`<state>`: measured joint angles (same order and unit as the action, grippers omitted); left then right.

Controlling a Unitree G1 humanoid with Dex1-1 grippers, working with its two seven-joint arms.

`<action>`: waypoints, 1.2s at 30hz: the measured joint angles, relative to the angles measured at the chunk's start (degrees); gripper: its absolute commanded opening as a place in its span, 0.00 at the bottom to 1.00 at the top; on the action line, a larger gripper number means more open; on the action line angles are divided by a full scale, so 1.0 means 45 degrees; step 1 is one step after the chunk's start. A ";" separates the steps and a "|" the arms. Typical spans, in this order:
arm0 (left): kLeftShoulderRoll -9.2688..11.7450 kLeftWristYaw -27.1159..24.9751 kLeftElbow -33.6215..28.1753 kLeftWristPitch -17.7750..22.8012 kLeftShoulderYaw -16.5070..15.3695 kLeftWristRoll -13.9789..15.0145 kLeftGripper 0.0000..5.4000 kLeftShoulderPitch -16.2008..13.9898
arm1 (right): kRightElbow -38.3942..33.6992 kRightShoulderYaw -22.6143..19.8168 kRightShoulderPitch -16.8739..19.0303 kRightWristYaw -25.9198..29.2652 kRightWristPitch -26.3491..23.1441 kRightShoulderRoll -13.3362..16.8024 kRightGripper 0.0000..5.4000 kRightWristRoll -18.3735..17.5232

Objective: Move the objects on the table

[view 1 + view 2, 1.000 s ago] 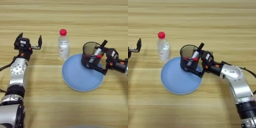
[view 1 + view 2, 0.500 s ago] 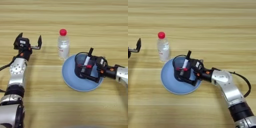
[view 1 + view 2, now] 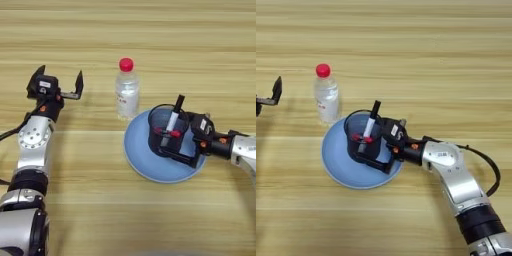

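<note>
A black mesh pen cup [image 3: 164, 134] with a red and a black-capped marker stands upright over the middle of the round light-blue plate [image 3: 141, 161]. My right gripper [image 3: 176, 142] reaches in from the right and is open around the cup, one black finger low along its near side. Whether the cup rests on the plate I cannot tell. A clear plastic bottle [image 3: 127, 92] with a red cap stands upright just behind the plate's left rim. Far left, my left gripper [image 3: 59, 75] hovers open, holding nothing.
The wooden table [image 3: 200, 50] fills the view. My right arm's silver forearm [image 3: 456, 175] and its black cable [image 3: 491, 167] lie across the lower right. My left arm [image 3: 32, 145] runs down the left edge.
My right gripper has carried the pen cup leftward from the plate's right rim to over its middle. The bottle and my left gripper have stayed put.
</note>
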<state>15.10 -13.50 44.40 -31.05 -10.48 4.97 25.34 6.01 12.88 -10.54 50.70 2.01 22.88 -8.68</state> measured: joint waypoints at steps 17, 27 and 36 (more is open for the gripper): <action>0.0053 -0.0151 0.0013 -0.0010 -0.0058 0.0009 1.00 -0.0013 | -0.0333 -0.1279 0.1392 0.1842 0.1499 0.1840 0.99 -0.0879; 0.0066 -0.0238 0.0148 -0.0020 -0.0084 0.0010 1.00 0.0026 | 0.1523 -0.2724 0.0848 0.1869 0.2180 0.2197 0.99 -0.1397; 0.0072 -0.0410 0.0280 -0.0106 -0.0093 0.0021 1.00 0.0090 | 0.3461 -0.4219 -0.0743 0.0328 0.2444 0.1814 0.99 -0.1667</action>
<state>15.43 -15.34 45.66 -31.53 -10.90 5.07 25.75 21.58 -6.11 -13.88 52.18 13.01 31.04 -16.18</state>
